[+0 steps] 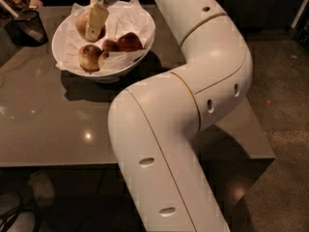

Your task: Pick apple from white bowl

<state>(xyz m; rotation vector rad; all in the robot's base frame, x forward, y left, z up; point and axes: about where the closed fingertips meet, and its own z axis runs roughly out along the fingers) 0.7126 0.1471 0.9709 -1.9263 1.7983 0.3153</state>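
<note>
The white bowl (65, 64), lined with crinkled white paper, stands at the far left of the grey table. The apple (81, 22), large and pale yellow-tan with a reddish blush, is at the bowl's back left. My gripper (88, 32) comes down from the top edge and is shut on it. One pale finger (96, 19) lies across the apple's right side; the other finger is hidden behind it. The apple sits a little higher than the other fruit.
Two smaller yellow-red apples (89, 56) and two red apples (129, 41) lie in the bowl. A black mesh basket (29, 27) stands left of the bowl. My white arm (193, 95) crosses the table's right half. The table's (53, 124) front edge is near.
</note>
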